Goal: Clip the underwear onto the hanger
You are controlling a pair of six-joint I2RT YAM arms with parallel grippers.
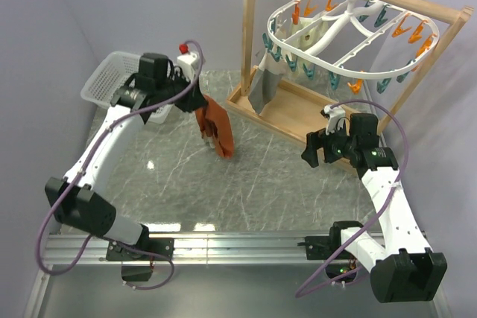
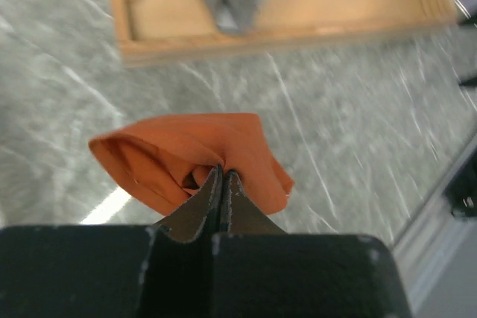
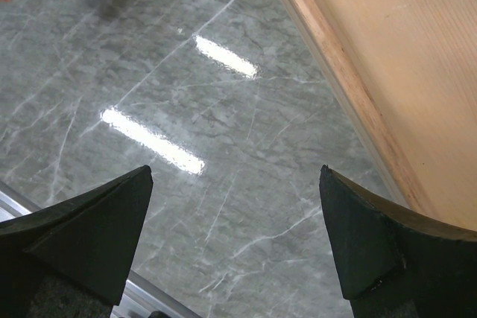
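Count: one underwear [image 1: 218,130], one hanger [image 1: 350,35], two grippers.

Left gripper [image 2: 222,175] was clamped on a bunched fold of the underwear. The rest hung below it, long axis running down toward the bench [image 1: 261,184], lower end pointing at the marble.

Right gripper [image 3: 235,184] stood wide, nothing between its jaws, just beside the wooden frame [image 3: 387,57] base.

Hanger hung on the frame's rod, above and beyond the right gripper and well apart from the left.
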